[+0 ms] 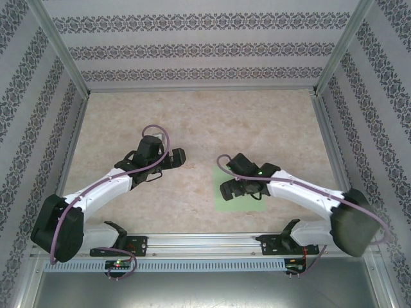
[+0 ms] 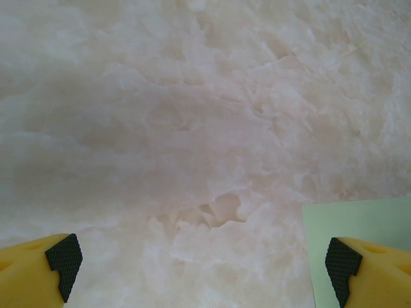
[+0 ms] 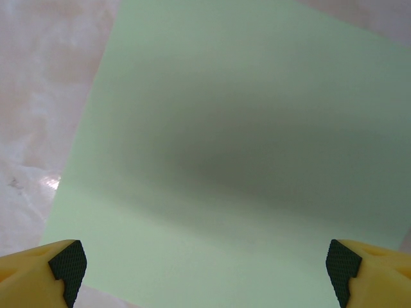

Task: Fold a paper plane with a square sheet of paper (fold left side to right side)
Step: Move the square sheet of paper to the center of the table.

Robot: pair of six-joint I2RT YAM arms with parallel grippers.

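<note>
The square sheet of paper (image 1: 247, 200), pale mint green, lies flat and unfolded on the marble-patterned table right of centre. My right gripper (image 1: 227, 175) hovers over the sheet's left half, open, with nothing between its fingers. In the right wrist view the sheet (image 3: 244, 160) spreads under the open right gripper (image 3: 205, 269). My left gripper (image 1: 174, 157) stands open over bare table to the left of the sheet. In the left wrist view a corner of the sheet (image 2: 359, 221) lies by the right fingertip (image 2: 340, 264) of the open left gripper (image 2: 202, 266). The paper plane is not folded yet.
Patterned walls with metal posts (image 1: 61, 45) enclose the table (image 1: 192, 115) on three sides. A metal rail (image 1: 205, 242) with both arm bases runs along the near edge. Open tabletop stretches behind and left of the sheet.
</note>
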